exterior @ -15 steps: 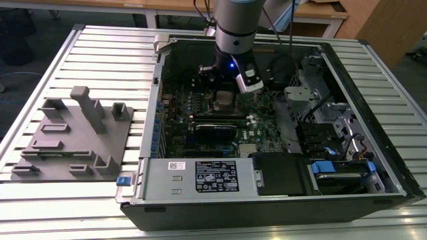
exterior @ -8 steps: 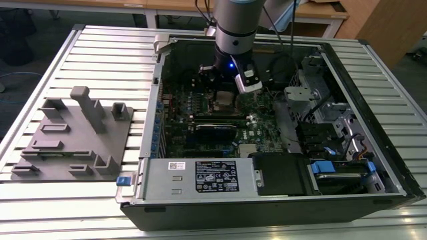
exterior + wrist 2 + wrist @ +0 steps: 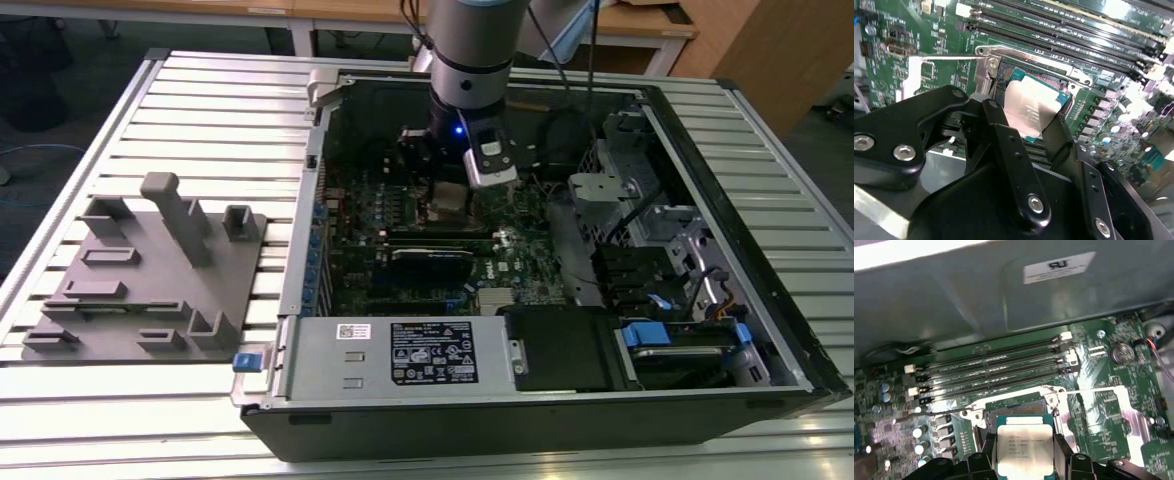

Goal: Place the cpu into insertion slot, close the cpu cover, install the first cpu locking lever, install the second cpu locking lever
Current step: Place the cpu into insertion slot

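Gripper (image 3: 1025, 456) is clamped on the cpu (image 3: 1024, 440). Two black fingers (image 3: 1061, 454) press on opposite edges, w/ the silver face up and clear btwn them. The second wrist view agrees: the cpu (image 3: 1035, 106) is pinched by its sides in the gripper (image 3: 1029, 127).

Cpu hangs right at the slot (image 3: 1013, 407), overlapping its near part. Can't tell if it touches the slot or sits a bit above. My guess is it isn't seated, since it looks raised off the slot (image 3: 1016, 75) rim.

Slot sits on the green board (image 3: 1099, 372), just beside the long RAM slots (image 3: 989, 365). In the exterior view the gripper (image 3: 457, 195) is down inside the open case (image 3: 534, 425), over the board's far half.

Cover (image 3: 1134, 420) is swung open and lies off to one side of the slot, not over it. It also shows in the second wrist view, cover (image 3: 911, 75), w/ bare board seen through its window.

Handling (judgement):
- **Feel:** the cpu is prob. light, thin and stiff, and its smooth metal face could slip under a weak grip.
- **Fragile parts:** the underside contacts and the slot's pins are the delicate bits, so no pressing down and no dragging sideways.
- **Grip:** best hold is as now, on two opposite edges w/ a gentle squeeze, kept level and square to the slot.
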You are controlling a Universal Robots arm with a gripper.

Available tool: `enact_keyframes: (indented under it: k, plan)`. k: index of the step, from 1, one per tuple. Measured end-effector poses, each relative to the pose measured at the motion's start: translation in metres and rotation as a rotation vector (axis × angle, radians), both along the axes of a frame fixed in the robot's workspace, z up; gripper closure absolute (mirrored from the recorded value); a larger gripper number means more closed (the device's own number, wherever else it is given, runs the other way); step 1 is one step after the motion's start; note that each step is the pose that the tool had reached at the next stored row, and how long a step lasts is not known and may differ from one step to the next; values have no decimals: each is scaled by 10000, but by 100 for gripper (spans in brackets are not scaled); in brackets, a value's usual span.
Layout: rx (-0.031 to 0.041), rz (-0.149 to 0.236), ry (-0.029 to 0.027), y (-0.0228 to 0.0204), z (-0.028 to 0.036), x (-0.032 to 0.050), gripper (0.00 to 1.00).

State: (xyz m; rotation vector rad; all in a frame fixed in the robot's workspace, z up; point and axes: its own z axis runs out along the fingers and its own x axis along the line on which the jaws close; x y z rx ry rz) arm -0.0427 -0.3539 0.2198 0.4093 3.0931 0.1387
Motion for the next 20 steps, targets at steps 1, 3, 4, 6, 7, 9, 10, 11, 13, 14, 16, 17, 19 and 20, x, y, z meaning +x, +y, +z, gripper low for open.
enact_keyframes:
  k: [1, 3, 4, 6, 7, 9, 10, 11, 13, 14, 16, 17, 19, 20]
  plan:
    - [0, -171, 0, 0, 0, 0, 46]
    - [0, -708, 0, 0, 0, 0, 46]
    - [0, -889, 0, 0, 0, 0, 46]
    - [0, -1254, 0, 0, 0, 0, 46]
    - [1, -1628, -1, 0, -1, 0, 46]
    - [0, -1989, -1, 0, -1, 0, 46]
    - [1, -2170, -1, 0, -2, 0, 46]
    - [1, -2348, -1, 0, -2, 0, 46]
    - [0, -2670, 0, 0, -2, 0, 46]
    - [0, -2705, 1, 0, -2, 0, 46]
    - [1, -2708, 0, 0, -2, 0, 46]
    - [0, -2708, -1, 0, -3, 0, 46]
    - [0, -2726, 0, 9, -3, -3, 46]
    - [0, -2745, -1, 18, -3, -7, 46]
